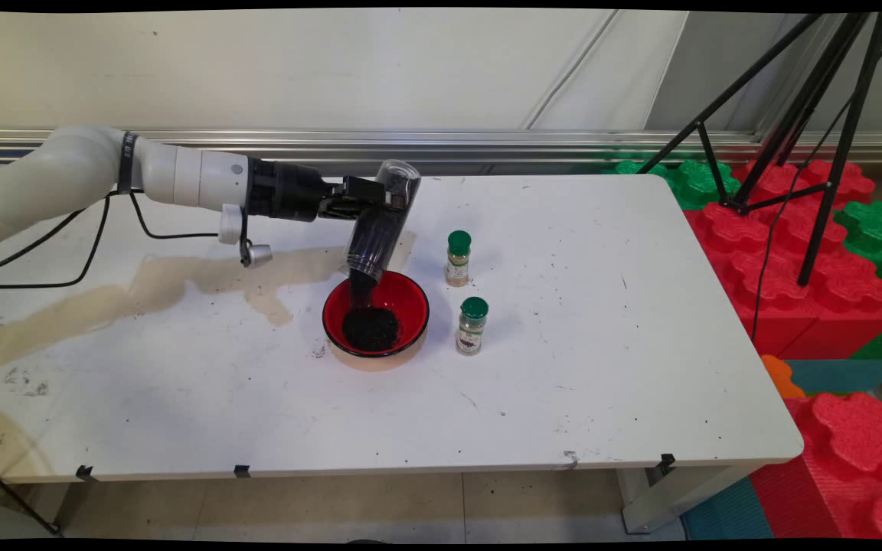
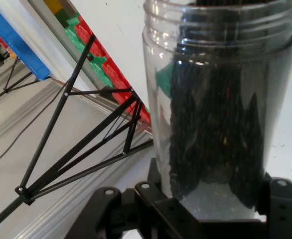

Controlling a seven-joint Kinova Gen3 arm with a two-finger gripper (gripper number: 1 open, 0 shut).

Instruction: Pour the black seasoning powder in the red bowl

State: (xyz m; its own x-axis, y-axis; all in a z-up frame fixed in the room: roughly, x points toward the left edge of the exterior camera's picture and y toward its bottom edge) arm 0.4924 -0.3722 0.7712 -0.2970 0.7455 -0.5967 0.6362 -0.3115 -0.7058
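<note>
One clear plastic jar (image 1: 381, 222) is pinched by the claw (image 1: 370, 196) and tilted mouth-down over the red bowl (image 1: 377, 314), dark granules falling onto the heap inside. Its mouth is best kept above the bowl's centre. Two green-capped spice bottles (image 1: 458, 259) stand just beside the bowl; open worktop (image 1: 602, 306) lies beyond them.

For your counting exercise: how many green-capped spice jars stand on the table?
2. One spice jar stands right of the red bowl, farther back; the other stands nearer, beside the bowl's right rim. None appears hidden.
</note>
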